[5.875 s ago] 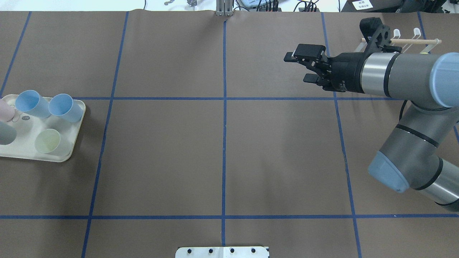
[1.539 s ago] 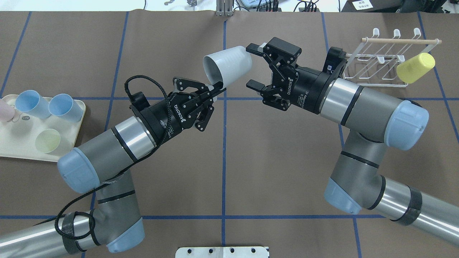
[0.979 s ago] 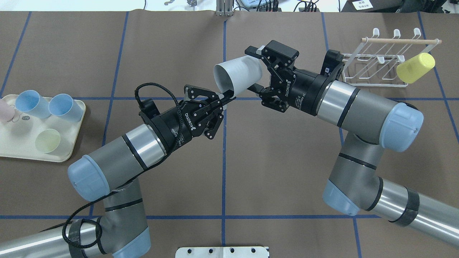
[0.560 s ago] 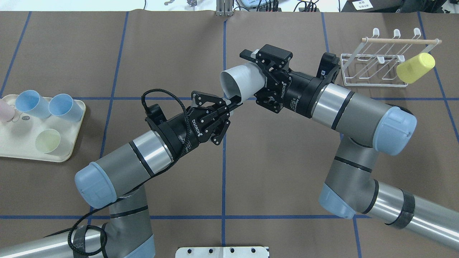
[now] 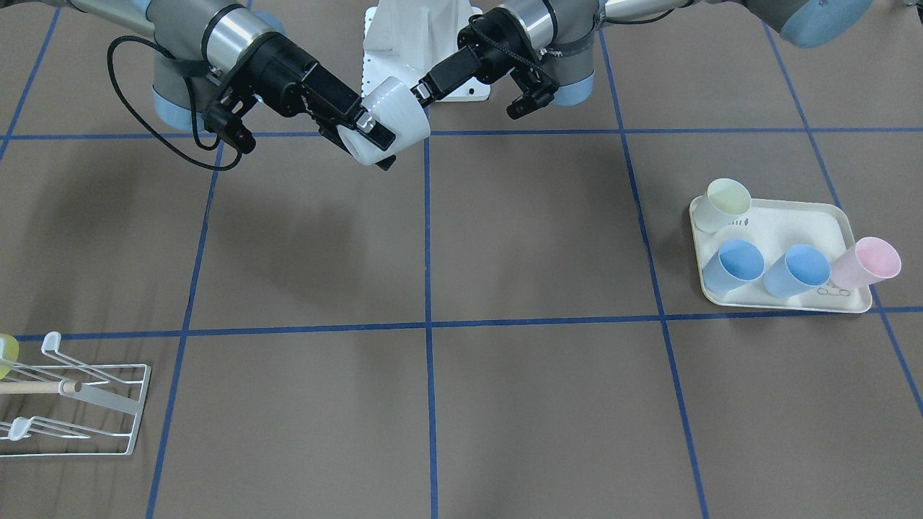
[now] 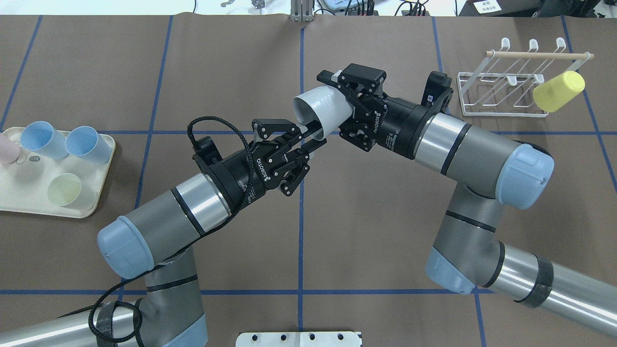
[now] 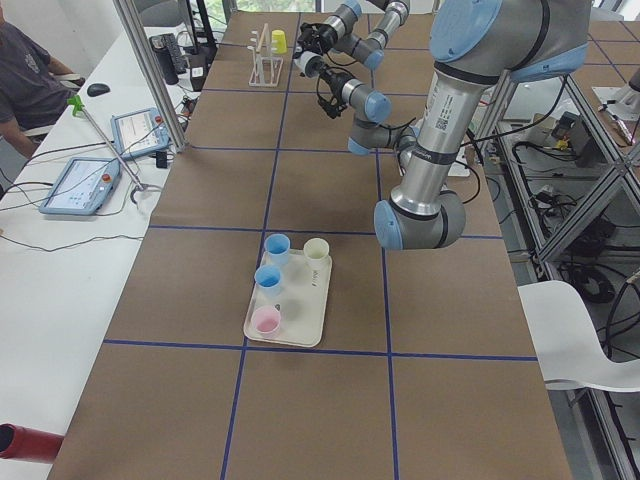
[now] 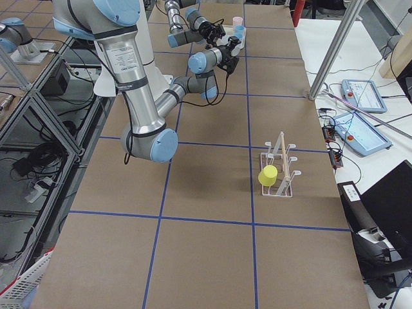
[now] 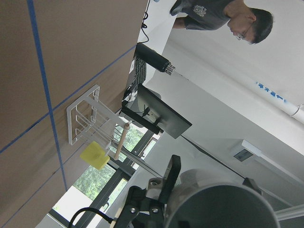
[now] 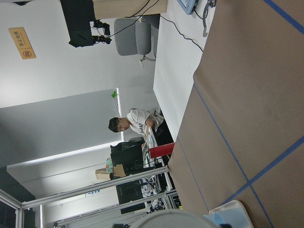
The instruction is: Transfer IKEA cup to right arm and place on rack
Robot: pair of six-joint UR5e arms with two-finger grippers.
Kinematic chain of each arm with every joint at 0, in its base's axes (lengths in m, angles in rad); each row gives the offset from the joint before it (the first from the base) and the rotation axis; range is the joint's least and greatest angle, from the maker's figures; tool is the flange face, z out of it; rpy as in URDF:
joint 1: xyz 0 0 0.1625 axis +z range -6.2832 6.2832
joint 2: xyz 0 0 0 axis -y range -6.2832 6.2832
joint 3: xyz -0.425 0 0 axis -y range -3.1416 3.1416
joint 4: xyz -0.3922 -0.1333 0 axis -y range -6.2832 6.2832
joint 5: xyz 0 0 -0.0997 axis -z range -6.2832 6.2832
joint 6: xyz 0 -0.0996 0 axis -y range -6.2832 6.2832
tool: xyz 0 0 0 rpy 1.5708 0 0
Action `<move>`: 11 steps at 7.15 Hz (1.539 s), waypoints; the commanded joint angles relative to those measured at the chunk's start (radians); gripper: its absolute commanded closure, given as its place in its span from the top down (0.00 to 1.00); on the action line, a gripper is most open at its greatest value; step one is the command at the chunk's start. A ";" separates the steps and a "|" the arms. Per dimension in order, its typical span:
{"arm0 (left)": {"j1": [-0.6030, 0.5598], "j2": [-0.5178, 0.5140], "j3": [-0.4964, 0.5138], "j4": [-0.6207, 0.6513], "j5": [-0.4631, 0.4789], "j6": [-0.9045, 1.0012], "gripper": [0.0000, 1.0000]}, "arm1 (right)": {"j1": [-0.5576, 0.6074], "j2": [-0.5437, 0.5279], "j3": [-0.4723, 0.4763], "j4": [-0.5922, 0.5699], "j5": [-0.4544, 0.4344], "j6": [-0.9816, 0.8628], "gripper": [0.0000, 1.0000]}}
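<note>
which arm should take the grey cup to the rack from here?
Right. The right gripper is already closed around the grey cup, and the rack sits on its side of the table. The left gripper is opening at the rim.

Right pincer (image 6: 337, 103) now around cup (image 6: 319, 110).

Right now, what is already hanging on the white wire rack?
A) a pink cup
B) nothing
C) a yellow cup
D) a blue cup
C: a yellow cup sits on the rack at its right end in the overhead view, while the blue and pink cups stand on the cream tray and the white cup is held by the right gripper.
</note>
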 commanded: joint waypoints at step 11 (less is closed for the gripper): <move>-0.097 0.011 -0.212 0.627 -0.044 0.523 1.00 | 0.411 -0.358 0.103 -0.257 0.005 -0.764 0.00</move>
